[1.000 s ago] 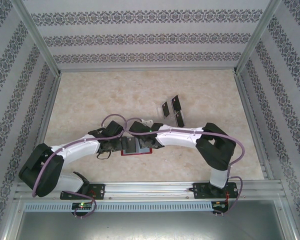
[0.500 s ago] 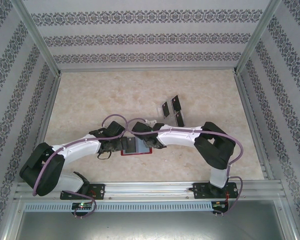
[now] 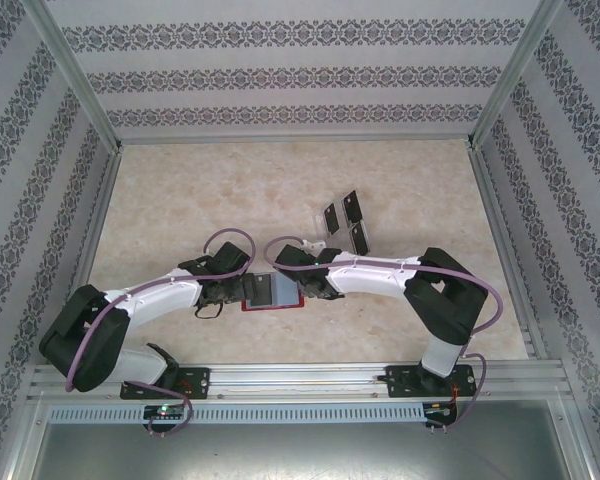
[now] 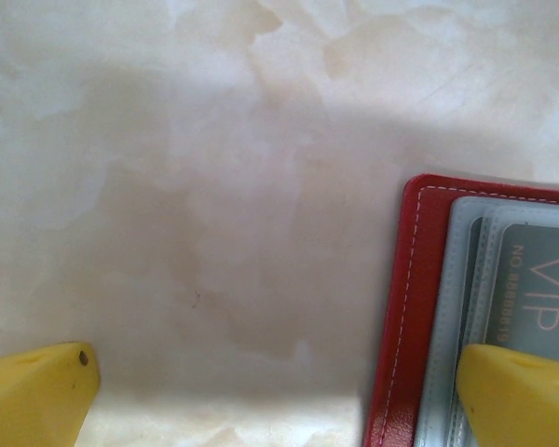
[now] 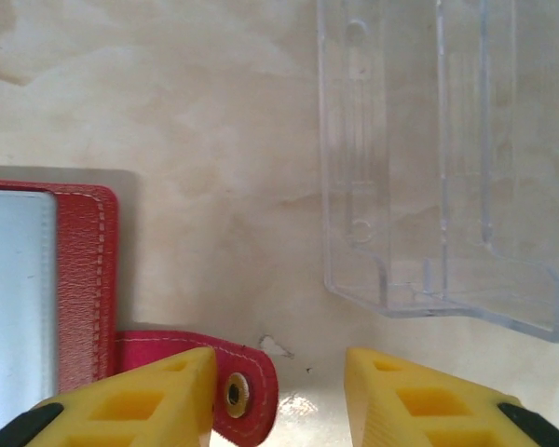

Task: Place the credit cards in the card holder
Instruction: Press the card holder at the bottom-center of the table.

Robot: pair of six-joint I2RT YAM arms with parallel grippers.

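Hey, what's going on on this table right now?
Two robot arms meet over the open red wallet. The left gripper is wide open at its left edge, one finger over a pocket holding a VIP card. The right gripper hovers open by the snap tab, holding nothing. More black cards wait in the clear tray.

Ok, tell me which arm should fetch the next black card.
Right. The right gripper faces the clear tray near the cards; the left gripper sits at the far side of the red wallet, one finger over its pocket.
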